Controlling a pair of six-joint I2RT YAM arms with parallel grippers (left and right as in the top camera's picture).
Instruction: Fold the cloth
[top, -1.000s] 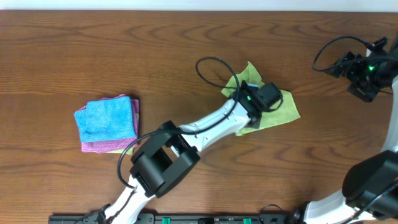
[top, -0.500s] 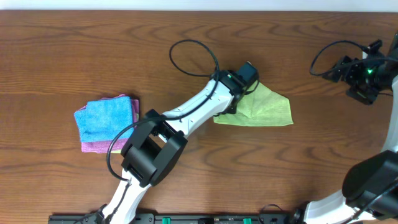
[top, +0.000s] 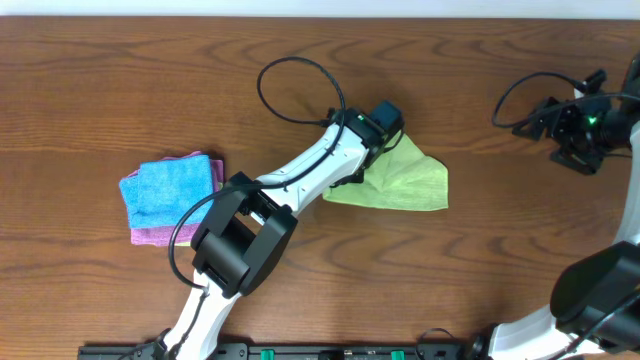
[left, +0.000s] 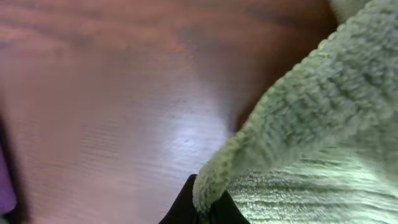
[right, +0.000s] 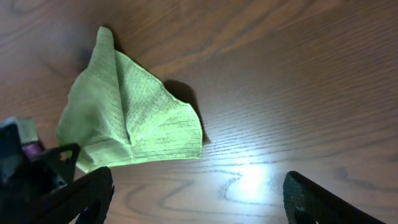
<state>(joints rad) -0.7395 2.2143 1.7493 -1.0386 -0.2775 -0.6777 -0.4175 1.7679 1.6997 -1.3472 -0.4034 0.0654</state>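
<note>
Shifted left since earlier: left gripper (left: 204, 210) and one green cloth (top: 405, 180), at middle of desk (top: 100, 80). Near left: one stack (top: 172, 195), blue cloth over pink. Left jaws pinching green cloth's edge. Far right: right gripper (right: 198, 202), jaws spread wide, empty.

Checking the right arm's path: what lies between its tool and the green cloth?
Only bare table between right tool and green cloth, per overhead and right wrist views.
</note>
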